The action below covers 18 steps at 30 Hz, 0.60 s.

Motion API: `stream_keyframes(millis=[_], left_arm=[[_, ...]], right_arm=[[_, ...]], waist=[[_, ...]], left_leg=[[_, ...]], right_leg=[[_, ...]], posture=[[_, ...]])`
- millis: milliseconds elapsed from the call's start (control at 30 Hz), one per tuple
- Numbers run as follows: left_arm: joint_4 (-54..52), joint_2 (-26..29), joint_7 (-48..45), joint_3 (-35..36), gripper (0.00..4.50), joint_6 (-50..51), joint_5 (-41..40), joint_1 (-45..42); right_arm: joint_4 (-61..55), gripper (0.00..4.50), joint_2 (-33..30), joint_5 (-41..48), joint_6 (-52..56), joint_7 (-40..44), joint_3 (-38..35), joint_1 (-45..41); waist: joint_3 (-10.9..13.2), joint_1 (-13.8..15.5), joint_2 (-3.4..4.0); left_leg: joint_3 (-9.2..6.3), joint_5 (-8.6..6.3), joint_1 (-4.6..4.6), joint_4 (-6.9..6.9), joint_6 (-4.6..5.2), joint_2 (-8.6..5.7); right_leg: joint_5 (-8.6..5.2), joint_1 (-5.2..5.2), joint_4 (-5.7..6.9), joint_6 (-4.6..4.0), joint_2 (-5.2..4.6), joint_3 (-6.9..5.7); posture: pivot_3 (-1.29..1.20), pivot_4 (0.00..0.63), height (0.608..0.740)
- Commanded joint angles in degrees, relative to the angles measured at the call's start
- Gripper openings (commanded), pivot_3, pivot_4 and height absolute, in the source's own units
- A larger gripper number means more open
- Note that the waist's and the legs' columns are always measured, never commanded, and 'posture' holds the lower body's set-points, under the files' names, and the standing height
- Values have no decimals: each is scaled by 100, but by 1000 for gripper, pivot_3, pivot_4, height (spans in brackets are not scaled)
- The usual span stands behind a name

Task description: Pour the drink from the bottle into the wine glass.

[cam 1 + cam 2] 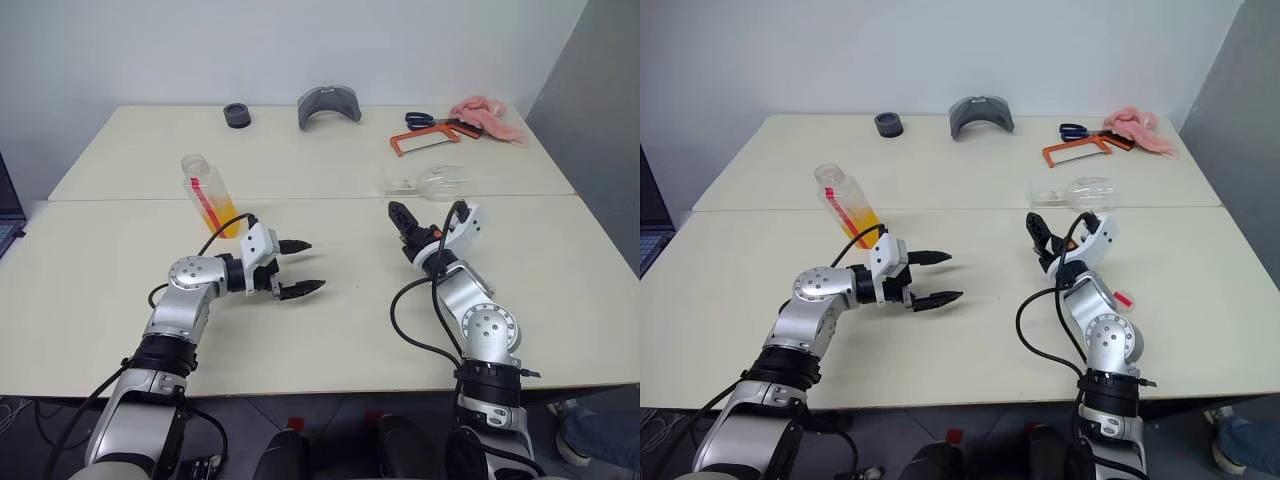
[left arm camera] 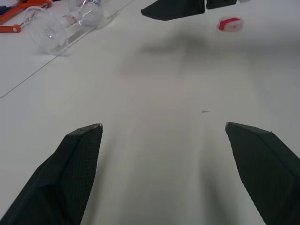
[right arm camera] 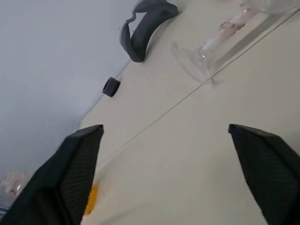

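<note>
The bottle (image 1: pixel 208 192) stands leaning on the table with no cap on its neck, a red stripe down its side and the orange drink (image 1: pixel 228 222) low in it. My left gripper (image 1: pixel 300 268) is open and empty just in front of it, pointing right. The wine glass (image 1: pixel 432 182) lies on its side at the table seam, foot (image 3: pixel 196 60) toward the bottle's side. A short way in front of the glass, my right gripper (image 1: pixel 408 225) points to the far left, past the glass's foot, open and empty; its fingers (image 3: pixel 79 168) stand wide apart.
A small red cap (image 1: pixel 1122 298) lies on the table right of my right arm. Along the far edge are a black ring (image 1: pixel 236 115), a grey curved piece (image 1: pixel 328 104), an orange hacksaw (image 1: pixel 425 142), scissors (image 1: pixel 420 120) and a pink cloth (image 1: pixel 490 118).
</note>
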Motion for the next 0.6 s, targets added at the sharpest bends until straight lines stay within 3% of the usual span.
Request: stream_keyframes(millis=[33, 600], left_arm=[[-50, 26, -2, 139, 4500, -92, -56, -72], [-114, -29, -13, 82, 4500, -104, -20, -51]], right_arm=[[-525, 4470, -84, -2, 111, -22, 237, 75], [-182, 4470, 323, 278, -316, -337, -80, -398]], waist=[[0, 0, 0], [0, 2, 0]], left_leg=[[0, 0, 0, 0, 0, 0], [0, 0, 0, -1, 0, -1]], right_leg=[[0, 0, 0, 0, 0, 0], [0, 0, -2, 0, 0, -1]], posture=[[0, 150, 740], [0, 150, 740]])
